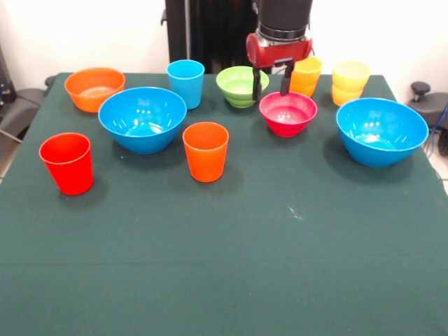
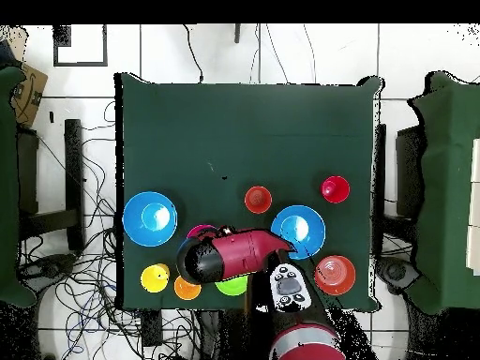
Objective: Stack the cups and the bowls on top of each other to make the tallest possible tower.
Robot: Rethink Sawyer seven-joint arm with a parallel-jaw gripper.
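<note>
Front view shows the gripper (image 1: 270, 82) hanging open and empty just above the pink-red bowl (image 1: 288, 114), its two black fingers (image 1: 257, 85) spread over the bowl's rim at about eleven o'clock and partly masking the lime-green bowl (image 1: 240, 85) behind. Nothing is stacked except perhaps the yellow-orange cup (image 1: 306, 75) and pale yellow cup (image 1: 350, 82), each looking doubled. In the overhead view, the arm (image 2: 234, 255) hides most of both small bowls.

Red arm (image 2: 246, 251) over pink-red bowl (image 2: 199, 231), between two blue bowls (image 2: 150, 218).
</note>
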